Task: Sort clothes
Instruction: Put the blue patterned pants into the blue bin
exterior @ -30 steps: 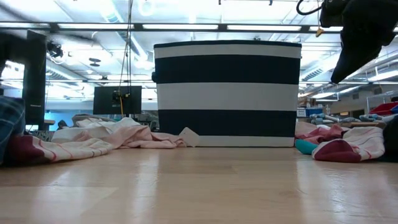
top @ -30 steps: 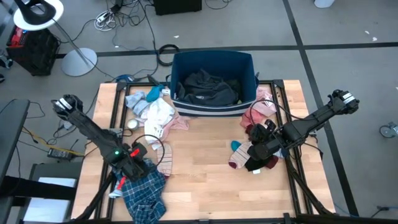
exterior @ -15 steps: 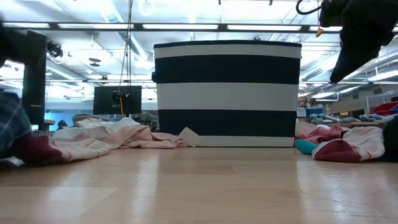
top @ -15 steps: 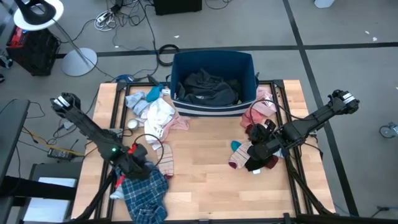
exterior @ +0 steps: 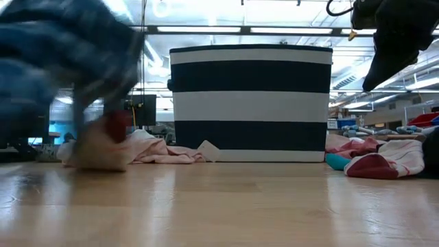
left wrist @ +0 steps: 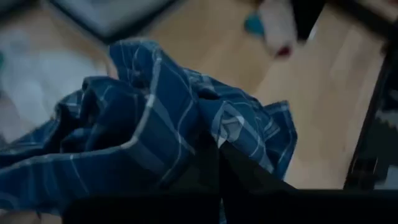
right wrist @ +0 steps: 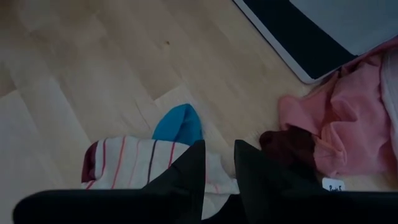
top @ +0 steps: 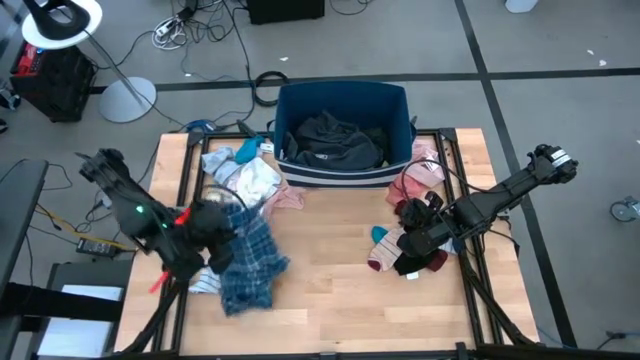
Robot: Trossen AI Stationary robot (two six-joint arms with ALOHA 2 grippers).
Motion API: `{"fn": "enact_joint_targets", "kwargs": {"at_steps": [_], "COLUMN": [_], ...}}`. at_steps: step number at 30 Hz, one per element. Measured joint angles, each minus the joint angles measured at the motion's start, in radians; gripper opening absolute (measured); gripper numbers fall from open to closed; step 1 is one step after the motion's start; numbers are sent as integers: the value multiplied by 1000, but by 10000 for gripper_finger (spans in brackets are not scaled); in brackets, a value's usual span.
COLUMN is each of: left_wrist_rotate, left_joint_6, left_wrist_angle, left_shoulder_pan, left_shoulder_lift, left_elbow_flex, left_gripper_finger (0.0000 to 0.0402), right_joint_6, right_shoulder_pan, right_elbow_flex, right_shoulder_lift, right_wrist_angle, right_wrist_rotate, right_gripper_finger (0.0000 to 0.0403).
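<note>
A: Where is the blue plaid shirt (top: 247, 262)?

B: It hangs in a bunch over the left side of the tabletop (top: 330, 270), up off the wood. The left end effector (top: 212, 238) is pinching a fold of it. In the left wrist view the cloth (left wrist: 155, 130) is draped over the dark fingers.

A: What is near it?

B: A pile of white and pink pieces (top: 250, 185) lies just behind it. Then comes the dark blue bin (top: 345, 100) with the white stripe, at the back middle. Some dark clothes (top: 330, 140) are already inside.

A: And the other arm?

B: The right end effector (top: 412, 250) waits low on the right side, above a striped sock (right wrist: 140, 165) with a maroon toe. Its fingers are spread just a little and hold nothing. A pink top (right wrist: 348, 118) lies just beside the sock.

A: How should the shirt be moved well?

B: I think it is going to the bin. Keep the pinch tight, so it does not slip. Lift it high, so the hanging end clears the pile and the bin's wall. Let go only when the whole shirt is over the opening.
</note>
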Motion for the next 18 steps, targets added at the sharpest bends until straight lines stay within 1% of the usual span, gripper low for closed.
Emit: {"fn": "enact_joint_targets", "kwargs": {"at_steps": [3,6,9,13,18], "left_wrist_rotate": [-79,-93,-95,-84,14], "left_joint_6": [128,279,452,710,1048], "left_wrist_angle": [-3,5,56,190,483], "left_shoulder_pan": [44,117,213,348,524], "left_shoulder_lift": [1,1,1,1,18], "left_elbow_flex": [93,179,253,334,397], "left_gripper_finger": [0,0,0,0,0], "right_joint_6": [-6,-8,-15,-16,-21], "right_shoulder_pan": [0,0,0,-4,-21], "right_elbow_flex": [0,0,0,0,0], "right_shoulder_lift": [0,0,0,0,0], "right_wrist_angle": [1,2,2,2,5], "right_wrist_rotate": [9,11,17,19,20], "right_gripper_finger": [84,84,84,84,84]}}
